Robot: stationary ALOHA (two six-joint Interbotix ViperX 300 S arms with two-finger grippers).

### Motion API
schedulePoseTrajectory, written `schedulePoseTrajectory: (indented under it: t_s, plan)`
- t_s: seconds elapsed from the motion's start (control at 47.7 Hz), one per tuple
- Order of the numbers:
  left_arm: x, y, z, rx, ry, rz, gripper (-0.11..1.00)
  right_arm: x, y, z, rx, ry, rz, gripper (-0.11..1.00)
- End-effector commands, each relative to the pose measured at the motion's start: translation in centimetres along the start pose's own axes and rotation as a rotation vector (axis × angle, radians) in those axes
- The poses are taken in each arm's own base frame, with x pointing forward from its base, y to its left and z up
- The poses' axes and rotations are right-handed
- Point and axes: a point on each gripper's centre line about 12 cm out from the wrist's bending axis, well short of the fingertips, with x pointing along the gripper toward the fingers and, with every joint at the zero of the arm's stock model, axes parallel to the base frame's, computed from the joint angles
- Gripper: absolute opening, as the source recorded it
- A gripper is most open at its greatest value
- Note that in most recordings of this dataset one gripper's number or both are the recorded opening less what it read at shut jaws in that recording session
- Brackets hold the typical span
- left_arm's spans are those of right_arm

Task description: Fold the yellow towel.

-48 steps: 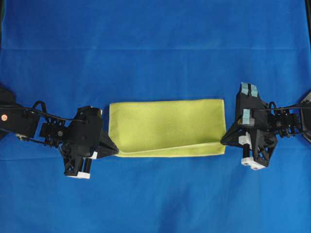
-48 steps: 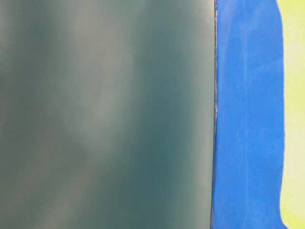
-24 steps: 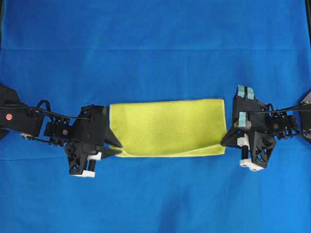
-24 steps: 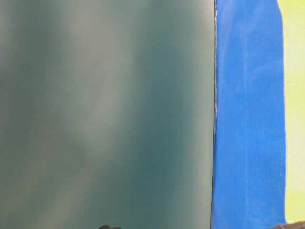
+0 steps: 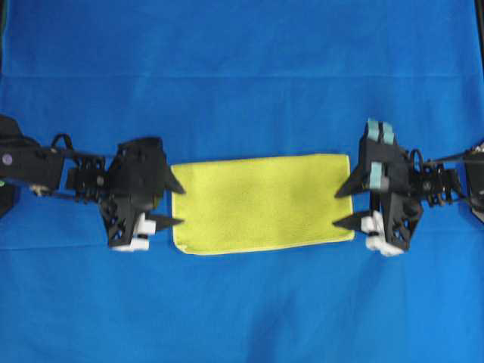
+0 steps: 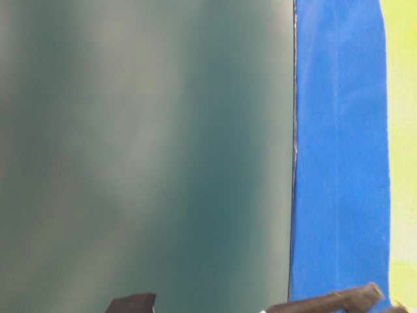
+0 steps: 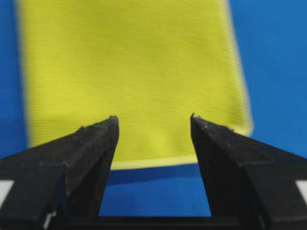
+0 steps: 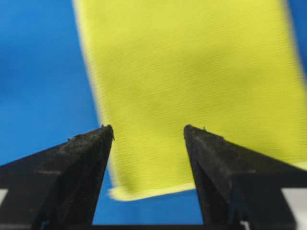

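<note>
Both tools have let go of the towel since a second ago: then each pinched a near corner with the front layer raised, and now that layer lies down and the arms sit a little farther up the overhead view.

The left tool (image 5: 178, 203) is released, its two black fingers spread, reaching in past the towel's left short edge, over the towel. The right tool (image 5: 340, 206) is likewise released, fingers spread, its tips just past the right short edge, over the towel. Each wrist view shows empty space between the fingers, with the towel's short end under them.

The towel (image 5: 261, 203) lies flat on the blue cloth (image 5: 242, 68) that covers the surface, between the two tools. It is folded into a long rectangle running left to right, its edges roughly aligned, with a thin paler hem along the near long edge. In the table-level view only a yellow strip (image 6: 404, 130) shows at the right margin, beside the blue cloth and a blurred grey-green panel (image 6: 143, 150).
</note>
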Motion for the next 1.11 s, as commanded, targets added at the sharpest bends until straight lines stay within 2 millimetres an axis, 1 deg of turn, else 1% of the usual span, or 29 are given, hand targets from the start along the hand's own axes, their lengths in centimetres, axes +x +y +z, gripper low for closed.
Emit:
schedulePoseTrajectory:
  t_s: [0.0, 0.168, 0.293, 0.419, 0.545, 0.817, 0.964, 1.089]
  plan:
    - [-0.5, 1.3, 0.9, -0.025, -0.026, 0.029, 0.58, -0.3, -1.5, 1.2, 0.03, -0.018, -0.044, 0.63]
    - [-0.4, 3.1, 0.8, -0.063, -0.018, 0.068, 0.58, -0.4, -4.6, 1.4, 0.061, 0.008, -0.137, 0.63]
    - [0.0, 4.1, 0.5, -0.084, -0.007, 0.09, 0.58, -0.2, -6.3, 1.5, 0.08, 0.014, -0.182, 0.63]
    - [0.8, 4.8, -0.2, -0.098, 0.015, 0.105, 0.58, 0.6, -7.4, 1.1, 0.087, 0.042, -0.21, 0.62]
    - [1.8, 5.6, -0.9, -0.115, 0.032, 0.121, 0.58, 1.7, -7.9, 0.7, 0.094, 0.061, -0.216, 0.62]
    - [2.9, 6.9, -2.3, -0.144, 0.069, 0.146, 0.57, 3.8, -8.5, -0.6, 0.107, 0.116, -0.224, 0.62]
    - [3.4, 7.2, -3.1, -0.156, 0.098, 0.152, 0.56, 4.1, -8.5, -0.8, 0.112, 0.126, -0.225, 0.61]
    - [3.5, 7.1, -3.2, -0.159, 0.104, 0.151, 0.56, 4.1, -8.4, -0.8, 0.107, 0.127, -0.223, 0.58]
